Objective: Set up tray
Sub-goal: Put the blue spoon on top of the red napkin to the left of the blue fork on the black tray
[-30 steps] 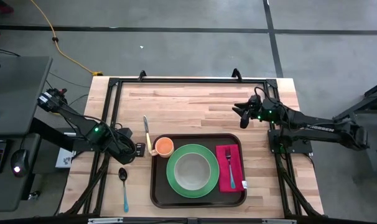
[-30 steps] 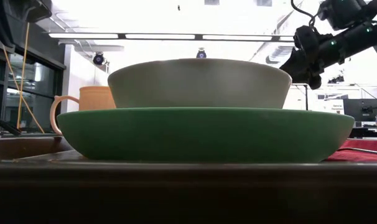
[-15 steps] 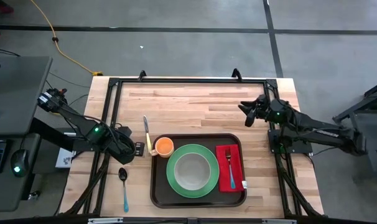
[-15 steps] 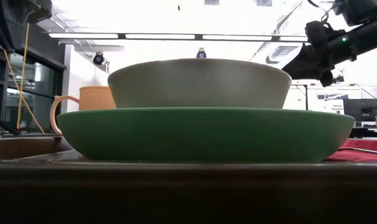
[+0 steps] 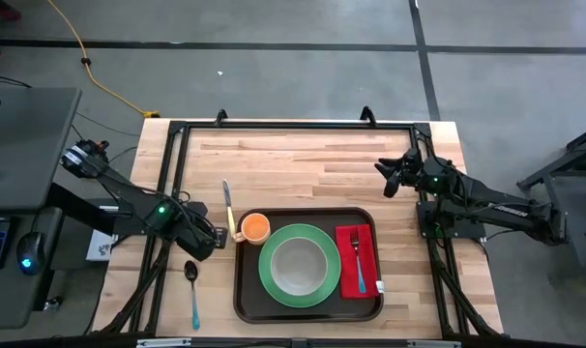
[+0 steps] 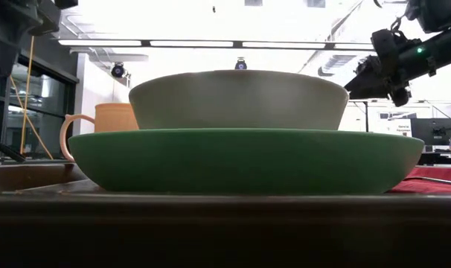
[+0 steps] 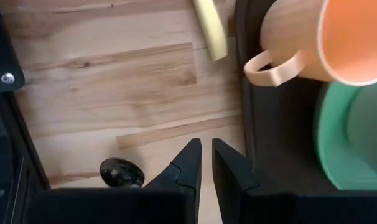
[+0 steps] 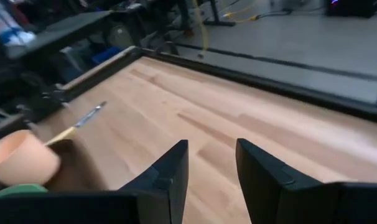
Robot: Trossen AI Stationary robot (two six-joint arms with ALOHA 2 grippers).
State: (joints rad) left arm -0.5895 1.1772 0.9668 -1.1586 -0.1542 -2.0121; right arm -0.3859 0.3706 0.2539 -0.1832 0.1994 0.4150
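Observation:
The dark brown tray (image 5: 245, 290) lies at the table's near middle. On it stand a green plate (image 5: 270, 280) with a grey bowl (image 5: 298, 267), an orange mug (image 5: 255, 228) and a magenta napkin (image 5: 368, 253) with a blue fork (image 5: 358, 261). A yellow-handled knife (image 5: 229, 211) and a spoon (image 5: 192, 288) lie on the table left of the tray. My left gripper (image 7: 206, 152) is slightly open and empty, above the table just left of the tray's left rim (image 7: 251, 124). My right gripper (image 8: 211, 152) is open and empty, above the table's right far part (image 5: 385, 174).
A black frame (image 5: 274, 127) runs round the table's far and side edges. Bare wood (image 5: 293, 169) lies between the tray and the far edge. In the low view the plate (image 6: 244, 160) and bowl (image 6: 239, 100) fill the picture, and my right arm (image 6: 393, 63) shows at upper right.
My right gripper has drawn back toward the table's right edge, away from the tray, and stays open and empty. My left gripper has gone a little toward the tray's left rim. Everything on the tray has kept still.

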